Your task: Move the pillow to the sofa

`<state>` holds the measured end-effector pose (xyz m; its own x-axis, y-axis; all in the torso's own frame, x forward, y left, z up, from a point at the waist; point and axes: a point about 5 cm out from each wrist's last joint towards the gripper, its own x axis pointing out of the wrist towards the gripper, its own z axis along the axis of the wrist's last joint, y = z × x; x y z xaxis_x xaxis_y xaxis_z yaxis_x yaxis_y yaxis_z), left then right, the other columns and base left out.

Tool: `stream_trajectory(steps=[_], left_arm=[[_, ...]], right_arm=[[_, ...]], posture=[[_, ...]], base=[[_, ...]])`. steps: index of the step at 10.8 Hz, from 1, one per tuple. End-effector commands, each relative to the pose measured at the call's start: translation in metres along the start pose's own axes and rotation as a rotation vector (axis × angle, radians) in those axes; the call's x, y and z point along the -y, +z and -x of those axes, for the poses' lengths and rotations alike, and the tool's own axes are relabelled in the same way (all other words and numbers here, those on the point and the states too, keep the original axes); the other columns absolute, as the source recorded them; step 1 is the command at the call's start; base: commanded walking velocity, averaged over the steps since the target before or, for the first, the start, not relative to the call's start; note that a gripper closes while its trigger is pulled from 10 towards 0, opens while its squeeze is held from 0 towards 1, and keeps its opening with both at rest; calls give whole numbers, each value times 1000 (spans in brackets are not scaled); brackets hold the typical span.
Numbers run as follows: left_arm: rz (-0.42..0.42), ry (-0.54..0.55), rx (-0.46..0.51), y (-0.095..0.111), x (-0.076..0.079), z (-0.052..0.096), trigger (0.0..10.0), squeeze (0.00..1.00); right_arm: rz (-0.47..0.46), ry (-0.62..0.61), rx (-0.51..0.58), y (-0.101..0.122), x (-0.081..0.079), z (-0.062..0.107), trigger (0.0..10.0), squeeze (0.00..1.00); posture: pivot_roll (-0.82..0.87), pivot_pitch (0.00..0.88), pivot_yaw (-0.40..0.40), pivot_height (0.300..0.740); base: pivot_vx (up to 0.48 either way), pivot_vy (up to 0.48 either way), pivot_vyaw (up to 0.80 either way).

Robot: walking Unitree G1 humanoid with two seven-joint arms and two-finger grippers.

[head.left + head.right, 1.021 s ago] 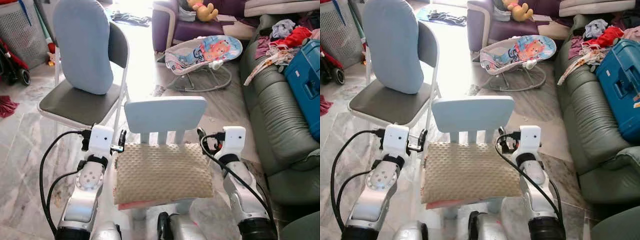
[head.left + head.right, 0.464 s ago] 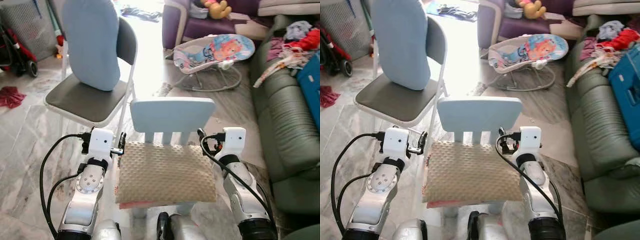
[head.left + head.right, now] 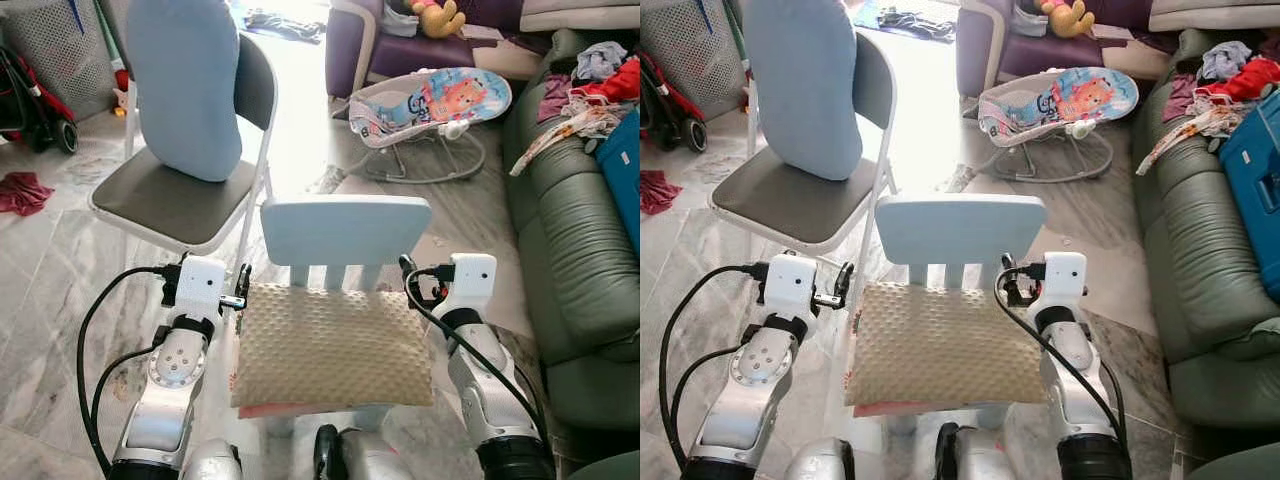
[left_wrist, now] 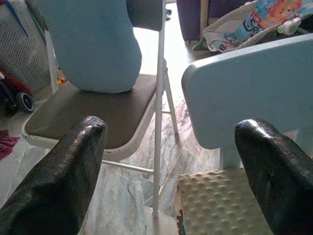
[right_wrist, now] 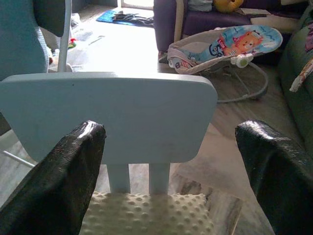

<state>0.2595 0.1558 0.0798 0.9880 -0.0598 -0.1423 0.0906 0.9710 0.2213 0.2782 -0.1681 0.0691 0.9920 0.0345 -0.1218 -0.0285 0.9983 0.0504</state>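
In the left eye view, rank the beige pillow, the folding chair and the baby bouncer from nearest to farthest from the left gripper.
Measured from the left gripper:
1. Beige pillow: right beside it, on the small blue chair.
2. Folding chair: ahead and to the robot's left, holding a blue cushion.
3. Baby bouncer: far ahead on the right, near the green sofa.

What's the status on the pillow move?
Left tool and right tool open, flanking beige pillow. Pillow on small blue chair, ungrasped. Green sofa to the right.
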Motion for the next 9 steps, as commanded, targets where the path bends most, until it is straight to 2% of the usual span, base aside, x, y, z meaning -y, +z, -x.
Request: stream_trajectory(steps=[1,4,9], left_arm=[[-3,-24,22,5,5,0,10000,0],[4,-28,20,5,7,0,10000,0],[24,12,14,3,3,0,10000,0]], right_arm=[[6,-25,-8,-2,6,1,10000,0],[10,-28,-7,-1,8,0,10000,0],[-1,-22,1,1,8,-1,10000,0]], posture=[[46,96,-88,740],[42,97,-91,740],[44,96,-98,740]], base=[[0,-319,0],[0,-337,0],[0,0,0]])
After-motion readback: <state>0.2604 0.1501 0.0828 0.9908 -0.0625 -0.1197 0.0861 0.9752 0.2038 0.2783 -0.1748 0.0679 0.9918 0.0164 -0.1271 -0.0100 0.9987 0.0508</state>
